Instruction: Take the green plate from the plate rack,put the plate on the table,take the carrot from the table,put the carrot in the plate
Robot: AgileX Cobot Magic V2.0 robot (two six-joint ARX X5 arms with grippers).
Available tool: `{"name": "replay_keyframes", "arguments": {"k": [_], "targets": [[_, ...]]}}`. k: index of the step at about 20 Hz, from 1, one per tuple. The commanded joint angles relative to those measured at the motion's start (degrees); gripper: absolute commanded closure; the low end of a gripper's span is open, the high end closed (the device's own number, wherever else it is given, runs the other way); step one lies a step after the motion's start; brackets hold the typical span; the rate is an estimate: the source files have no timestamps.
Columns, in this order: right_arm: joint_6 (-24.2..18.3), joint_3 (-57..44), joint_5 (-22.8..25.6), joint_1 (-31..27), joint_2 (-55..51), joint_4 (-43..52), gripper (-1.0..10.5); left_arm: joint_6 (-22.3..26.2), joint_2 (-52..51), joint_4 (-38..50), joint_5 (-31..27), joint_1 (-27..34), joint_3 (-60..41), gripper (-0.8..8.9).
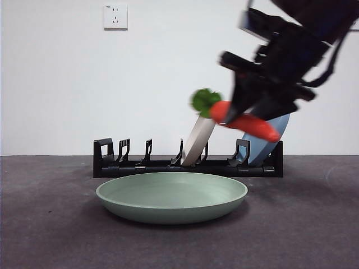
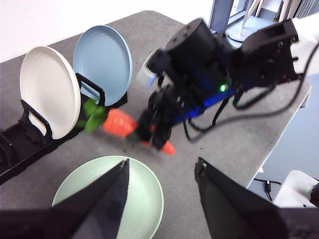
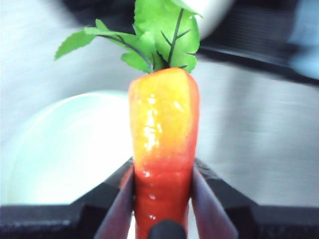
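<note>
Right gripper [image 1: 255, 115] clamps one carrot [image 1: 247, 122] in the air above the green plate [image 1: 171, 196], which lies flat on the table [image 1: 45, 224]. Left gripper [image 2: 162, 184] spread wide, empty. Plate rack [image 1: 188, 163] holds two plates: one cream plate [image 1: 199, 140], one blue plate [image 1: 268, 143].

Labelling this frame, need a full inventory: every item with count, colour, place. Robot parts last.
green plate: 1, pale mint green, flat on the table in front of the rack
carrot: 1, orange-red with green leaves, in the air above the plate's right side, tilted, leaves uppermost
rack: 1, black, on the table behind the green plate
cream plate: 1, cream, upright in the rack
blue plate: 1, pale blue, upright in the rack beside the cream plate
table: 1, dark grey
wall socket: 1, white, on the wall
right gripper: 1, black, shut on the carrot
left gripper: 1, black, open, empty, above the green plate's near edge
</note>
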Motion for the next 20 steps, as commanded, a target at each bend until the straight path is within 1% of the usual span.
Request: {"name": "replay_keyframes", "arguments": {"k": [1, 3, 6, 10, 14, 15, 16, 18, 19, 20], "targets": [[1.0, -0.3, 0.5, 6.0, 3.2, 1.4, 9.6, -0.4, 0.0, 0.1, -0.1, -0.2, -0.2, 5.85], [1.3, -0.3, 3.5, 9.9, 6.6, 3.5, 9.6, -0.4, 0.0, 0.0, 0.0, -0.2, -0.2, 5.85], [2.1, -0.3, 4.3, 12.2, 12.4, 7.8, 9.6, -0.4, 0.0, -0.2, 0.0, -0.2, -0.2, 5.85], [2.9, -0.3, 4.5, 12.5, 17.8, 12.0, 9.6, -0.4, 0.0, -1.0, 0.0, -0.2, -0.2, 5.85], [3.0, -0.3, 4.5, 12.5, 19.4, 12.7, 9.6, -0.4, 0.0, -1.0, 0.0, -0.2, -0.2, 5.85], [3.0, -0.3, 4.4, 12.5, 19.6, 12.7, 9.1, -0.4, 0.0, -1.0, 0.0, -0.2, -0.2, 5.85], [3.0, -0.3, 4.4, 12.5, 19.6, 12.6, 8.0, -0.4, 0.0, -1.0, 0.0, -0.2, -0.2, 5.85], [3.0, -0.3, 4.4, 12.5, 19.6, 12.5, 5.0, -0.4, 0.0, -1.4, 0.1, -0.2, -0.2, 5.85], [3.0, -0.2, 4.4, 12.5, 19.6, 12.3, 4.0, -0.4, 0.0, -1.6, 0.1, -0.2, -0.2, 5.85], [3.0, -0.2, 4.4, 12.5, 19.1, 12.2, 3.8, -0.4, 0.0, -1.8, 0.1, -0.2, -0.2, 5.85]]}}
